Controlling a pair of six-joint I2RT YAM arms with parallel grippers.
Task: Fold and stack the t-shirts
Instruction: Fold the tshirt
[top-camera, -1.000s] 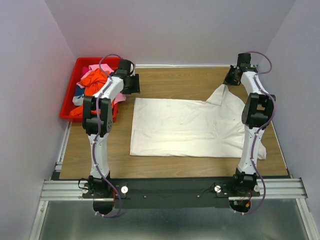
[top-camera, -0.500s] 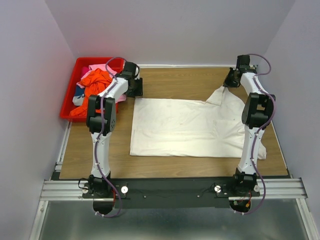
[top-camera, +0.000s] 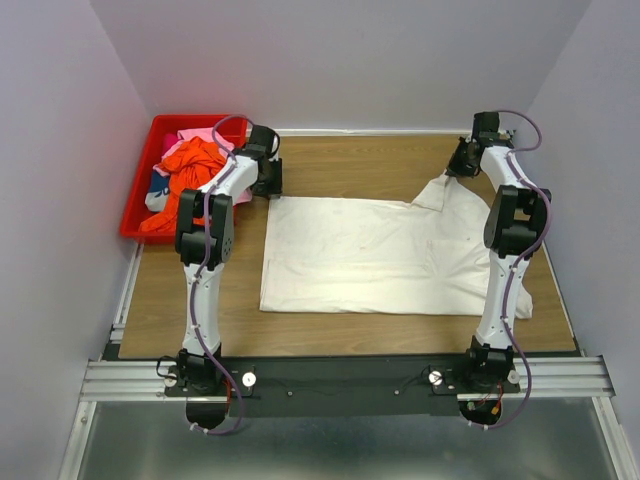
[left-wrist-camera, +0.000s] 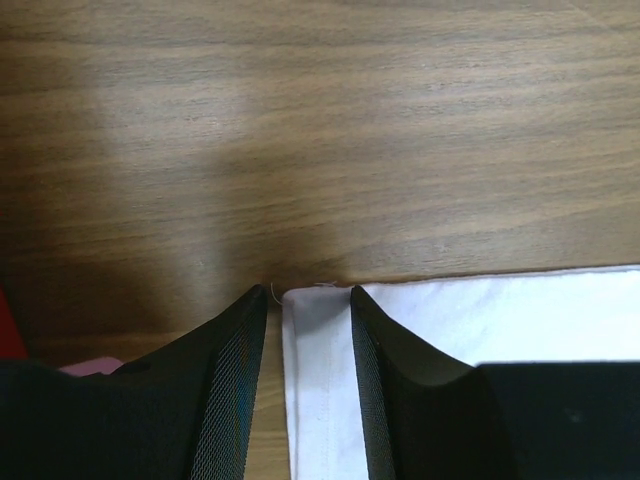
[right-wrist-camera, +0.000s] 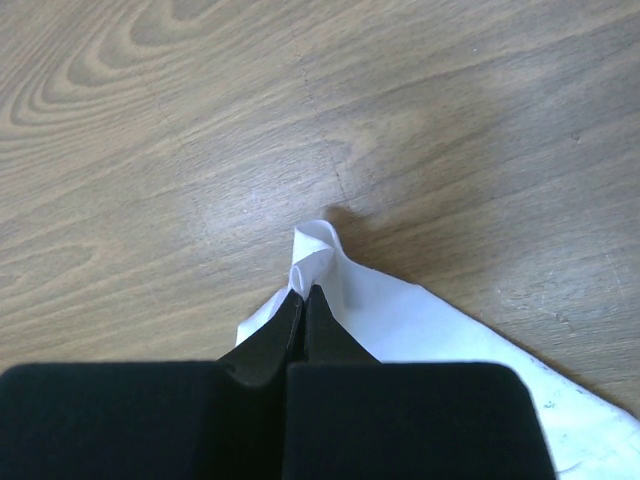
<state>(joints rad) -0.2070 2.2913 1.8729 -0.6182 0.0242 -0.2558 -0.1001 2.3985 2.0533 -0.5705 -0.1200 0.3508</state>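
Observation:
A white t-shirt lies spread flat across the middle of the wooden table. My left gripper is open at the shirt's far left corner. In the left wrist view that corner lies between my two fingers, which straddle the hem. My right gripper is shut on the shirt's far right corner, which is lifted into a peak. In the right wrist view a small bunched fold of white cloth sticks out past the closed fingertips.
A red bin at the far left holds crumpled orange, pink and dark garments. Purple walls close in the table on three sides. A metal rail runs along the near edge at the arm bases.
My left gripper has moved down to the shirt's far left corner. The right gripper and its pinched corner have stayed in place.

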